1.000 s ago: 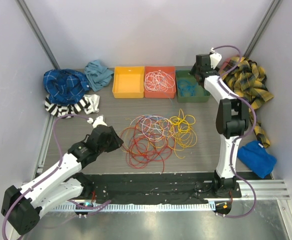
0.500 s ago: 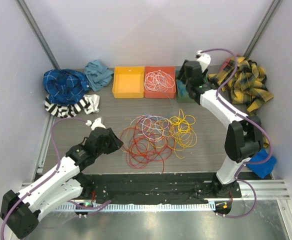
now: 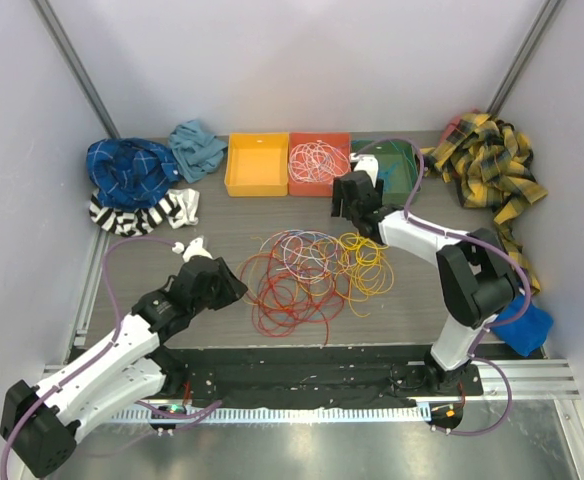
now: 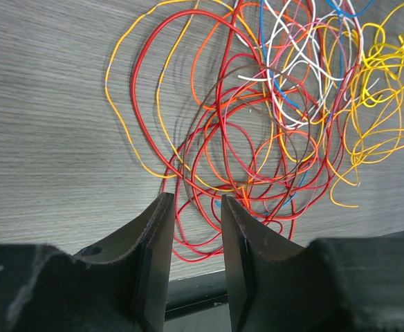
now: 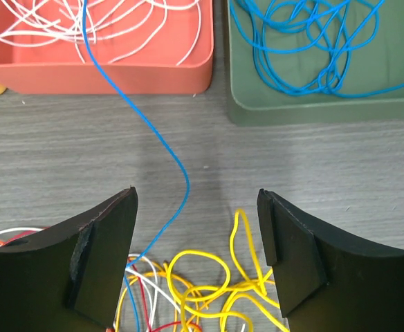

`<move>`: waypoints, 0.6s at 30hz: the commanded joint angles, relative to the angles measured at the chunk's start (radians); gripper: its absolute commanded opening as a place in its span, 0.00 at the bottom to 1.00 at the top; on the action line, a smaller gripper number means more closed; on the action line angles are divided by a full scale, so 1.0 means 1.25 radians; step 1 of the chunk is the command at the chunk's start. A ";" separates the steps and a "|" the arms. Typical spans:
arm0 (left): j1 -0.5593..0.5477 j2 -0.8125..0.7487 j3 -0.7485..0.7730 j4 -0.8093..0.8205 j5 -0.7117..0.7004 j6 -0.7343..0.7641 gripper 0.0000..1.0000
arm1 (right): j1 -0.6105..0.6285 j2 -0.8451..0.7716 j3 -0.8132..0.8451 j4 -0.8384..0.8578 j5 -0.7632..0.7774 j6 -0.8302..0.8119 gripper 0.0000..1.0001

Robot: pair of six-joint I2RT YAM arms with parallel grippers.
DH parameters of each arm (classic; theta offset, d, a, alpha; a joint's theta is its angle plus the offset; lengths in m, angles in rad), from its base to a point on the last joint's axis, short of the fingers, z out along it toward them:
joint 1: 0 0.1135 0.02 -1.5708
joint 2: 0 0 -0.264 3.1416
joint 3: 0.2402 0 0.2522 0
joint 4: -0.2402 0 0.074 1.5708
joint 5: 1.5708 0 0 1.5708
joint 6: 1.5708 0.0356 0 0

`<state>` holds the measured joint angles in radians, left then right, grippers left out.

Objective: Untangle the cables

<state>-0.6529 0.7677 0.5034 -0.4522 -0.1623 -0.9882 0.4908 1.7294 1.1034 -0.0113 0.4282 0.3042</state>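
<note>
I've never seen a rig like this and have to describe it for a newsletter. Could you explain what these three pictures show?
Two robot arms are bolted at the near edge of a table. The wide picture looks down from above: left arm on the left, right arm on the right. The other two come from a camera on each wrist; the dark shapes at the bottom are the left fingers and right fingers. Mid-table lies a tangle of cables, red, yellow, white and blue. At the back stand a yellow tray, a red tray with white cable and a green tray with blue cable. Cloths lie at the sides. Both pairs of fingers are open, holding nothing.
</note>
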 commanded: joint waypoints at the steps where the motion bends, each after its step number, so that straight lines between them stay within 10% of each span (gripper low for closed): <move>1: -0.003 0.010 0.007 0.029 0.007 0.003 0.37 | -0.001 0.040 0.034 0.054 0.015 -0.036 0.77; 12: -0.003 0.006 0.010 0.018 -0.022 0.019 0.37 | -0.001 0.150 0.101 0.063 0.005 -0.035 0.68; 18: -0.003 0.023 0.022 0.017 -0.032 0.037 0.37 | -0.001 0.174 0.106 0.086 0.027 -0.031 0.33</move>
<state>-0.6533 0.7856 0.5034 -0.4534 -0.1738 -0.9741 0.4889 1.9518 1.2026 0.0257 0.4225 0.2623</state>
